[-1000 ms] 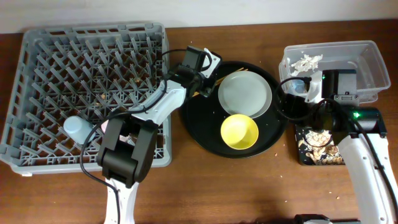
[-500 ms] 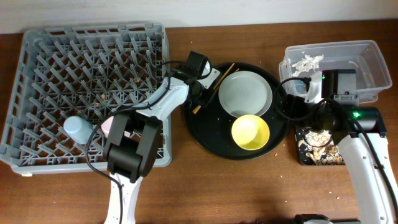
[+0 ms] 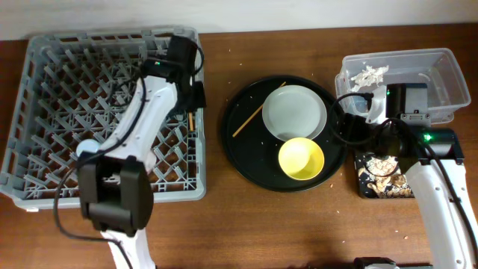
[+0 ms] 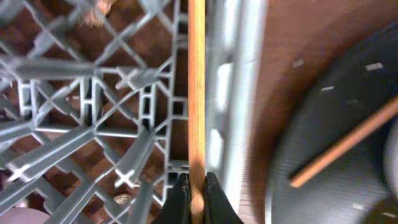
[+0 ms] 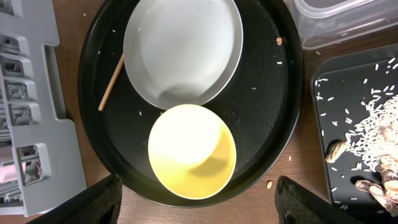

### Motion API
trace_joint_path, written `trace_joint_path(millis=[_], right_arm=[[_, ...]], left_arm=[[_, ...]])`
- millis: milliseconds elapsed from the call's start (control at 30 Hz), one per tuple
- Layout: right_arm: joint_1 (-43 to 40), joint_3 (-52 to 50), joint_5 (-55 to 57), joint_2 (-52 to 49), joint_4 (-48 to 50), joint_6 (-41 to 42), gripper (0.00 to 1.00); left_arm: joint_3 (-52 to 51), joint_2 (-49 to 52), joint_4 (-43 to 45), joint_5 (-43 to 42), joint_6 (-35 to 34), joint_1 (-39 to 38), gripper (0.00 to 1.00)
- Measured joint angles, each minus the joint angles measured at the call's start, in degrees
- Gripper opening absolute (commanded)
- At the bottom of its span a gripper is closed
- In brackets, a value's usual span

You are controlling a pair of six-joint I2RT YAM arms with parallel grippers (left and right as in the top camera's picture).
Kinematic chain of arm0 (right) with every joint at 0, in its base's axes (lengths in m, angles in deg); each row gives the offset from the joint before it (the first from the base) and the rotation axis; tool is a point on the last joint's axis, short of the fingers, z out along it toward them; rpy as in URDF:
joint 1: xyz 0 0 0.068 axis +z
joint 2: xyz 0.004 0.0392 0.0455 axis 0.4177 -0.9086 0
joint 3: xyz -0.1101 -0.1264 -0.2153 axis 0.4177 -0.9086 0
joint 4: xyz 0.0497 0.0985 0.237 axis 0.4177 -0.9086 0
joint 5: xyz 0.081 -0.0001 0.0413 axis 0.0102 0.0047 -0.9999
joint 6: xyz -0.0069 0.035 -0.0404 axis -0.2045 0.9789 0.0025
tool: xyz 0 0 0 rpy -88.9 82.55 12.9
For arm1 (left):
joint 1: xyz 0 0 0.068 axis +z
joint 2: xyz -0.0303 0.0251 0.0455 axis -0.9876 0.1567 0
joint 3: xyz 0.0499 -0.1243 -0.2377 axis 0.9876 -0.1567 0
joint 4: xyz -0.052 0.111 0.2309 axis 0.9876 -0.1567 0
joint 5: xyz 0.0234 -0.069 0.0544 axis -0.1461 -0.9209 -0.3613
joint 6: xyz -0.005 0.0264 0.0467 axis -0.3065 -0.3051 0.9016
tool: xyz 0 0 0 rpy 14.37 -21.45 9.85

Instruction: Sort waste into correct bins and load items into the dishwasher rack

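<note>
My left gripper [image 3: 192,107] [image 4: 193,200] is shut on a thin wooden chopstick [image 4: 196,93] and holds it along the inside of the right wall of the grey dishwasher rack [image 3: 45,75] [image 4: 230,93]. A second chopstick [image 3: 249,119] [image 5: 112,82] lies on the round black tray. The grey-green plate [image 3: 294,113] [image 5: 182,50] and yellow bowl [image 3: 301,158] [image 5: 191,151] sit there too. A blue cup [image 3: 88,149] stands in the rack. My right gripper [image 3: 346,123] [image 5: 199,205] is open and empty over the tray's right edge. The wrapper is out of view.
The round black tray [image 3: 239,157] lies between the rack and the bins. The clear tub [image 3: 441,75] at the back right holds a white napkin [image 3: 370,73]. The shallow black tray [image 3: 358,168] [image 5: 329,112] in front of it holds rice and brown scraps. Crumbs lie on the table.
My left gripper has carried a chopstick left from the round tray to the rack's right edge. The yellow bowl has shifted slightly to the right. The right arm has not moved.
</note>
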Motion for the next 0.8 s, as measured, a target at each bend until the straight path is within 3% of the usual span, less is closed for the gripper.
trace_joint_path(millis=[67,133,233,333,433,500,600,667,800], right_arm=[[0.0,0.0,0.0,0.0,0.0,0.0,0.79],[0.0,0.0,0.0,0.0,0.0,0.0,0.80],[0.0,0.0,0.0,0.0,0.0,0.0,0.80],[0.0,0.0,0.0,0.0,0.0,0.0,0.80],[0.0,0.0,0.0,0.0,0.0,0.0,0.80],[0.0,0.0,0.0,0.0,0.0,0.0,0.81],[0.0,0.0,0.0,-0.1,0.0,0.0,0.80],[0.0,0.0,0.0,-0.2,0.2,0.0,0.81],[0.0,0.0,0.0,-1.2,0.2,0.0,0.80]], left_arm=[[-0.7,2.3,0.1,2.9,0.0,0.0,0.19],[-0.7,2.3,0.0,3.5,0.0,0.0,0.24],[1.0,2.3,-3.4,2.1,1.7,0.0,0.24],[6.4,-1.0,-3.0,-7.0,4.3,-1.4,0.25],[7.4,-1.4,1.3,-5.1,11.2,-9.1,0.28],[7.5,6.0,4.1,-3.1,16.7,-13.9,0.29],[7.5,17.2,5.9,-2.7,19.5,-14.5,0.29],[7.6,18.1,6.3,-4.3,22.8,-14.5,0.28],[7.6,18.3,6.5,-5.0,25.9,-14.4,0.07]])
